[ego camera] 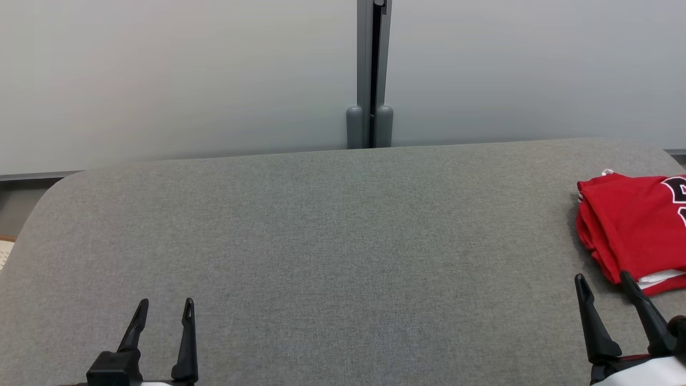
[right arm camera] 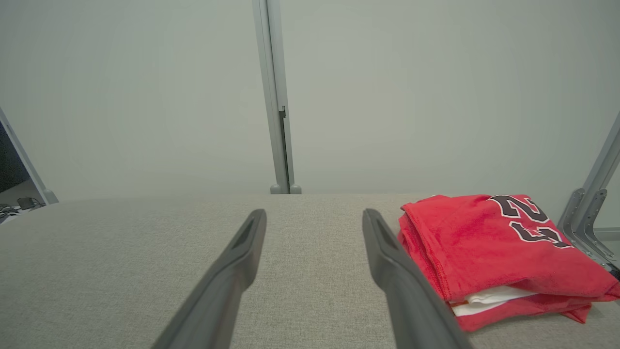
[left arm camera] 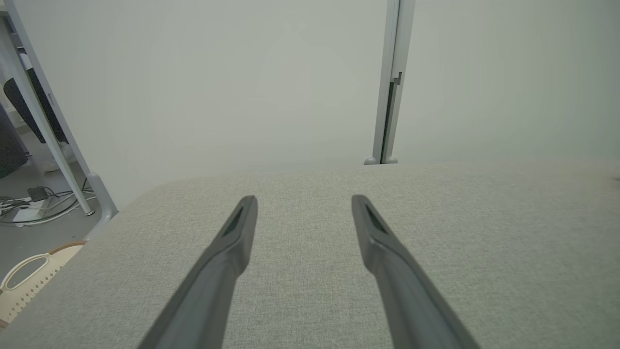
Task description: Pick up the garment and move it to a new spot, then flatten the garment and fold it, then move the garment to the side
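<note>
The grey padded table [ego camera: 321, 241] spans the head view. The folded red garment [ego camera: 627, 225] lies at the table's right edge, cut off by the frame, its dark numerals only partly visible. Both arms sit low at the near edge with fingers pointing away. The left gripper [ego camera: 166, 303] is spread wide, and the right gripper [ego camera: 602, 276] is equally wide, holding nothing, just beside the garment. A cream basket [left arm camera: 29, 281] on the floor is half cropped, and its contents cannot be made out.
</note>
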Robot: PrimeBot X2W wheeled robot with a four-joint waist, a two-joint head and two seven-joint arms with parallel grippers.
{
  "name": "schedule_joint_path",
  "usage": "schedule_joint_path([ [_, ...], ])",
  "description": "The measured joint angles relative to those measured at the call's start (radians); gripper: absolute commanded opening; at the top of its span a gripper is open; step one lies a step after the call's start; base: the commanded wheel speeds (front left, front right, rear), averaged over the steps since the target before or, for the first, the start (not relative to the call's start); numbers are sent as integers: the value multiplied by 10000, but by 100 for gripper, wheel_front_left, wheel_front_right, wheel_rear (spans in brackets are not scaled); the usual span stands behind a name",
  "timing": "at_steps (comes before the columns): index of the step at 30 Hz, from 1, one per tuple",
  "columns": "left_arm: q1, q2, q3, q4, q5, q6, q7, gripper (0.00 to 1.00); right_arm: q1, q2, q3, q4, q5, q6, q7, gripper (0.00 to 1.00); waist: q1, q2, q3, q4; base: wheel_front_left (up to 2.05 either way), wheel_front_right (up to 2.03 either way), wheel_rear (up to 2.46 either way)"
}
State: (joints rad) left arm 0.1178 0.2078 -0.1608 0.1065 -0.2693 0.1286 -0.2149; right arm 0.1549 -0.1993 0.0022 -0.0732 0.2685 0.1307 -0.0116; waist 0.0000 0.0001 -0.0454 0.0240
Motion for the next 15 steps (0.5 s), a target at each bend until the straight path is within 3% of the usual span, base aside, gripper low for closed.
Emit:
schedule_joint_path([
  [15, -66, 59, -111, 316, -42, 4, -71, 100, 41, -27, -36, 109, 35, 0, 29, 100, 0, 0, -27, -61, 0, 0, 0],
])
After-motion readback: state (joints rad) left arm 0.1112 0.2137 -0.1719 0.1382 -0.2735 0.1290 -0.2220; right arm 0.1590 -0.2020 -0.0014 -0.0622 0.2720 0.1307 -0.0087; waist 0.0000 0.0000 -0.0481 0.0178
